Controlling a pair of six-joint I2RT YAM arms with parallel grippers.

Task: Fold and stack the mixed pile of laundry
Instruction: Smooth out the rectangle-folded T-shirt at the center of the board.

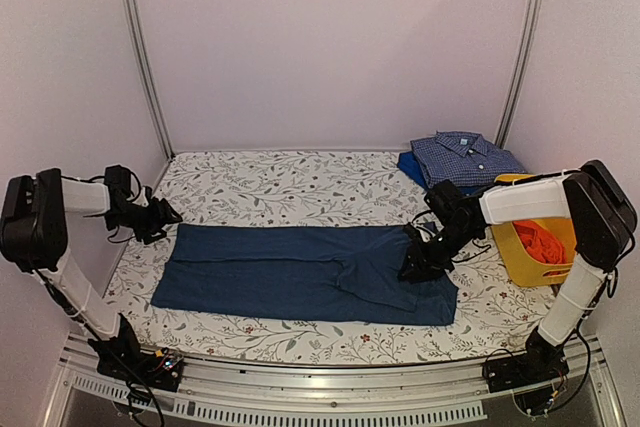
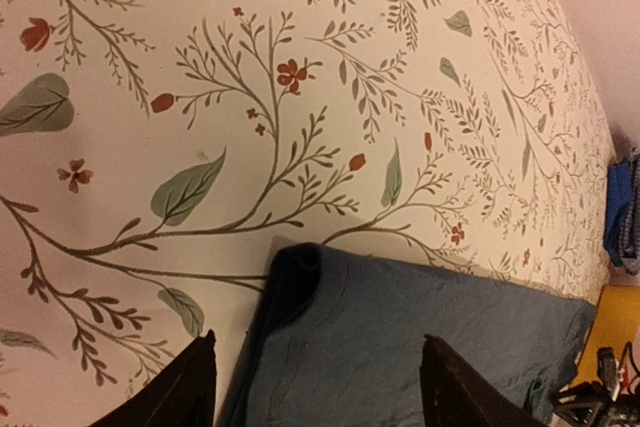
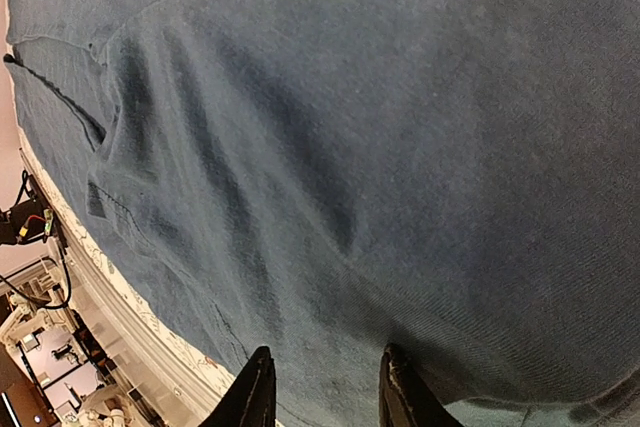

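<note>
The dark navy trousers (image 1: 300, 272) lie folded lengthwise across the floral sheet. My left gripper (image 1: 168, 215) sits at their far left corner. In the left wrist view it (image 2: 320, 392) is open, its fingers either side of the curled corner of the trousers (image 2: 300, 277). My right gripper (image 1: 413, 269) is down on the trousers' right end. Its jaws (image 3: 325, 397) stand narrowly open over the blue cloth (image 3: 350, 127). The blue check shirt (image 1: 465, 157) lies folded at the back right. A red-orange cloth (image 1: 543, 237) lies in the basket.
The yellow plastic basket (image 1: 510, 247) stands at the right edge beside my right arm. A bright blue cloth (image 1: 412, 165) shows under the shirt. Metal frame poles (image 1: 145, 57) rise at the back corners. The table's front rail (image 1: 330, 387) runs between the arm bases.
</note>
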